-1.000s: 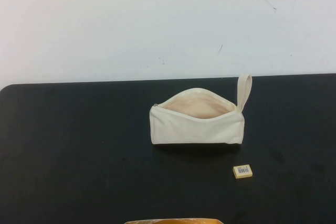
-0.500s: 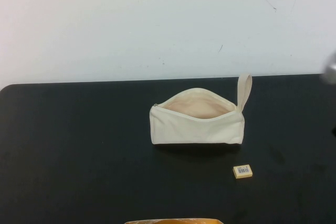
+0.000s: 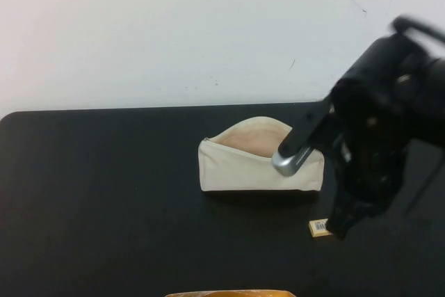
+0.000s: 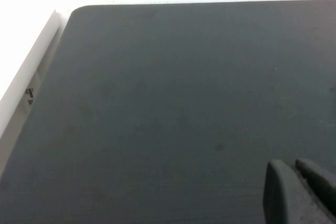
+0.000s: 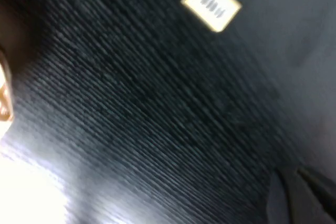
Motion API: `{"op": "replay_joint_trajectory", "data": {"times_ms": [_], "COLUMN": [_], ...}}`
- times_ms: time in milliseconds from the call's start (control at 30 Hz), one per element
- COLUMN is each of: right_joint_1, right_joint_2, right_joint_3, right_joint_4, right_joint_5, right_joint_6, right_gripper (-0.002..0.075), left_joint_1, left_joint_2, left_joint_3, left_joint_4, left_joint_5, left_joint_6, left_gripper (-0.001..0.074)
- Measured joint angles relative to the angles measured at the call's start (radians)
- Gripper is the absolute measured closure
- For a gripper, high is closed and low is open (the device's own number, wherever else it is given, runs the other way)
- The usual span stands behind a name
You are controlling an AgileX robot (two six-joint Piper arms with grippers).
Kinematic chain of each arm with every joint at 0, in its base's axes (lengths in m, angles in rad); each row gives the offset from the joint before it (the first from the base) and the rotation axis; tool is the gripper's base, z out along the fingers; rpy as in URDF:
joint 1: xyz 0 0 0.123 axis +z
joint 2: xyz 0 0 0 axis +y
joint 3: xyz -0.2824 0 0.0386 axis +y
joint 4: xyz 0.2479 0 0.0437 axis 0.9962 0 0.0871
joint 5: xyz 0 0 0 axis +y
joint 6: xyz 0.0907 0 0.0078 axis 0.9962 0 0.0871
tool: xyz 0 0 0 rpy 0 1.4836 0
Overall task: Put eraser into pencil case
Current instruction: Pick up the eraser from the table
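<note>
- One black table [image 3: 104, 193] lies under both arms.
- Right gripper [image 3: 342, 229] hangs just right of the open pencil case [image 3: 243, 168]; its spread is unclear.
- Left gripper [image 4: 299, 192], fingertips together, hovers over bare table.
- Eraser [image 3: 318, 227] lies near, but well below, the right gripper's tip.

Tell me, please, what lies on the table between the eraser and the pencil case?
Nothing: in the high view only bare black table separates the eraser from the pencil case. The right gripper hangs well above the table, near the eraser; the left gripper is elsewhere.

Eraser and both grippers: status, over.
Right gripper well above table, near eraser, not gripping. Left gripper off to the side above bare table. Eraser on table, in front of open pencil case. Nothing blocking.
</note>
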Motion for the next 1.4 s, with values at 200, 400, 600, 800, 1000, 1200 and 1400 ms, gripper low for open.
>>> {"op": "replay_joint_trajectory", "data": {"times_ms": [200, 400, 600, 800, 1000, 1200, 1400], "right_joint_1": [-0.011, -0.077, -0.104, -0.122, -0.126, -0.126, -0.138], "right_joint_2": [0.098, 0.116, 0.141, 0.198, 0.249, 0.294, 0.32], "right_joint_3": [0.0, 0.0, -0.001, -0.001, -0.001, -0.001, -0.001], "right_joint_4": [0.005, 0.14, 0.153, 0.155, 0.161, 0.175, 0.181], "right_joint_5": [-0.033, -0.18, -0.273, -0.301, -0.318, -0.365, -0.376], "right_joint_6": [0.183, 0.292, 0.34, 0.36, 0.356, 0.344, 0.332], "right_gripper": [0.0705, 0.0413, 0.0228, 0.021, 0.0208, 0.0208, 0.0208], "left_joint_1": [0.0, 0.0, 0.0, 0.0, 0.0, 0.0, 0.0], "left_joint_2": [0.0, 0.0, 0.0, 0.0, 0.0, 0.0, 0.0], "left_joint_3": [0.0, 0.0, 0.0, 0.0, 0.0, 0.0, 0.0], "left_joint_4": [0.0, 0.0, 0.0, 0.0, 0.0, 0.0, 0.0], "left_joint_5": [0.0, 0.0, 0.0, 0.0, 0.0, 0.0, 0.0], "left_joint_6": [0.0, 0.0, 0.0, 0.0, 0.0, 0.0, 0.0], "left_gripper": [0.0736, 0.0736, 0.0736, 0.0736, 0.0736, 0.0736, 0.0736]}}
